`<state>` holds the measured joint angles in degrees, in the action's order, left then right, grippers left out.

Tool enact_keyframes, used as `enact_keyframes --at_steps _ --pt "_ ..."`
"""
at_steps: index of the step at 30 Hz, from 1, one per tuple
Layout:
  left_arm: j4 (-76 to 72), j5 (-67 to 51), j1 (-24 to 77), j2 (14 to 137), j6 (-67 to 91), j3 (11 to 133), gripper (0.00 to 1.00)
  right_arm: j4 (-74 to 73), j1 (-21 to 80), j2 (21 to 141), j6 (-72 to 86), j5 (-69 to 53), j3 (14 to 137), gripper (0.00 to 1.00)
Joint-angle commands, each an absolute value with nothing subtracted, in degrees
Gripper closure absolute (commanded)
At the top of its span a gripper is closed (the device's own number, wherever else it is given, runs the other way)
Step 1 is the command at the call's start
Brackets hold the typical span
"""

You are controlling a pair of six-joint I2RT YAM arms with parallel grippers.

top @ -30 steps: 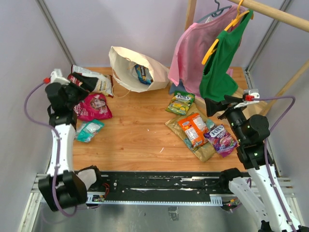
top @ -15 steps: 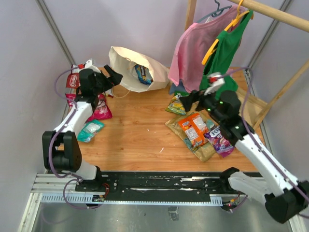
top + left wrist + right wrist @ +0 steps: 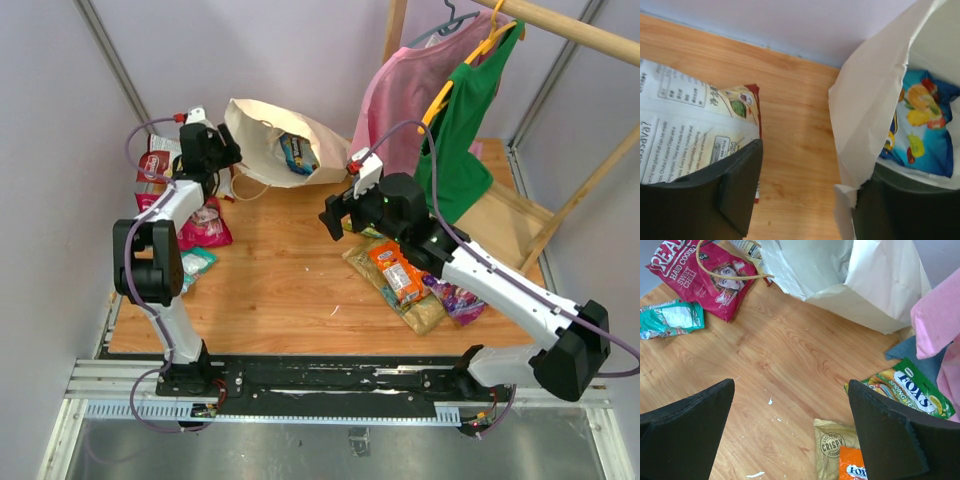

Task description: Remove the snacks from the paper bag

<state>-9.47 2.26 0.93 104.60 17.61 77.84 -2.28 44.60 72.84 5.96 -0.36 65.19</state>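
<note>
The tan paper bag (image 3: 262,132) lies on its side at the back of the table, mouth facing left. A blue snack packet (image 3: 297,152) lies inside it and also shows in the left wrist view (image 3: 920,120). My left gripper (image 3: 228,157) is open at the bag's left rim; in the left wrist view (image 3: 807,200) the torn paper edge (image 3: 865,115) stands between the fingers, against the right one. My right gripper (image 3: 333,213) is open and empty above bare wood (image 3: 790,435), in front of the bag (image 3: 860,275).
A red-white packet (image 3: 160,160), a magenta packet (image 3: 205,222) and a teal packet (image 3: 190,266) lie at the left. Orange (image 3: 396,270), tan (image 3: 425,310) and purple (image 3: 462,300) packets lie at the right, with a green one (image 3: 910,387). Pink (image 3: 395,110) and green (image 3: 460,130) shirts hang at the back right.
My left gripper has moved right, up to the bag's left rim. My right arm has swung left, from over the packets to the middle in front of the bag.
</note>
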Motion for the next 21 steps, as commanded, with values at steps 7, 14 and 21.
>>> enact_keyframes --at_steps 7,14,21 --pt "-22.3 3.5 5.5 94.6 18.7 59.9 0.96 -4.0 46.1 77.7 3.7 2.3 68.1 0.01" --pt "-27.6 11.9 13.7 85.3 22.8 44.5 0.97 -3.8 46.0 78.4 3.6 3.3 65.9 0.00" --pt "-31.0 18.7 20.1 77.2 28.3 32.8 0.99 -2.1 46.0 79.1 6.8 3.4 63.2 0.00"
